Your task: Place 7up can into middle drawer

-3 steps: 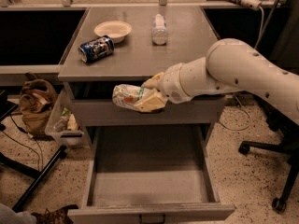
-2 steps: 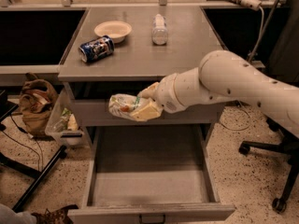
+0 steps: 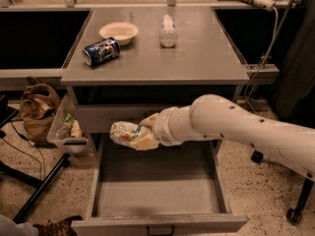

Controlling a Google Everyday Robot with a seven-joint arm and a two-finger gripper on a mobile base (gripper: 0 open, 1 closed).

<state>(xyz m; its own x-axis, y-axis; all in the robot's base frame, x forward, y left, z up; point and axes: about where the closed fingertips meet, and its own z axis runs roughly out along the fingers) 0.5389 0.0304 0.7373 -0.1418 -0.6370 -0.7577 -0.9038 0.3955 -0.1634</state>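
My gripper point(image 3: 139, 134) is shut on the 7up can point(image 3: 123, 132), a pale whitish-green can held lying on its side. It hangs in the air over the back left part of the open middle drawer point(image 3: 157, 191), just in front of the closed drawer front above it. The drawer's grey tray holds nothing that I can see, and a small dark handle point(image 3: 160, 228) shows on its front edge. My white arm point(image 3: 236, 127) reaches in from the right.
On the grey cabinet top point(image 3: 197, 58) lie a dark blue can point(image 3: 101, 51), a pale bowl point(image 3: 118, 32) and a clear plastic bottle point(image 3: 168, 31). A brown bag point(image 3: 37, 109) and a clear bin point(image 3: 69, 129) stand at the left. A chair base point(image 3: 295, 205) is at the right.
The gripper with the can has moved left and downward, from beside the upper drawer front to a lower spot over the open drawer's back left part.
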